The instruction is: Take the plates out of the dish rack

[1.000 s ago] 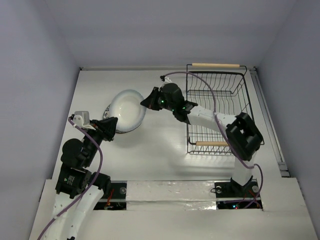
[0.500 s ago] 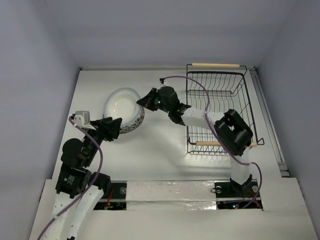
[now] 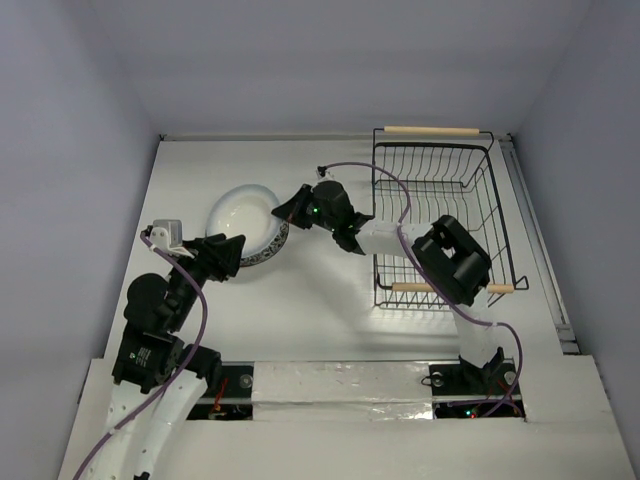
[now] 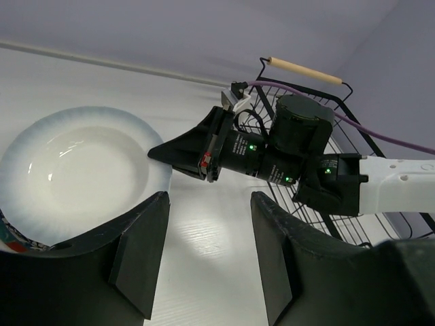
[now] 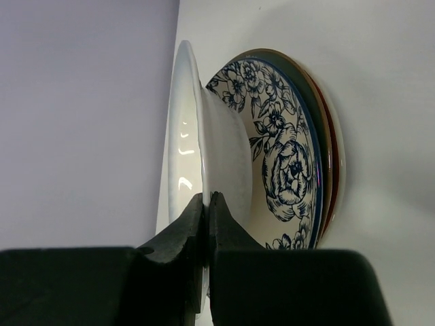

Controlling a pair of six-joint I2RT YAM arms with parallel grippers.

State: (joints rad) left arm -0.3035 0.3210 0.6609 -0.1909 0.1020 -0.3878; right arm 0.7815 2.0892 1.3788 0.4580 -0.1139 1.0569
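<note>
My right gripper (image 3: 286,209) is shut on the right rim of the plain white plate (image 3: 243,215), also in the left wrist view (image 4: 75,163) and the right wrist view (image 5: 187,136). It holds the plate low over a stack topped by the blue floral plate (image 5: 282,163); a teal-and-red rim (image 5: 331,156) shows under that. The stack's edge (image 3: 272,250) peeks out below the white plate. My left gripper (image 3: 228,252) is open and empty, just near-left of the stack. The black wire dish rack (image 3: 435,222) with wooden handles stands at the right and holds no plates.
The right arm (image 3: 400,240) stretches from the rack's front across to the stack. A purple cable (image 3: 385,175) loops over the rack's left side. Grey walls enclose the white table (image 3: 320,310) on three sides.
My right gripper has moved left and down with the white plate, which has tipped from tilted toward flat over the stack. The left arm has barely moved.
</note>
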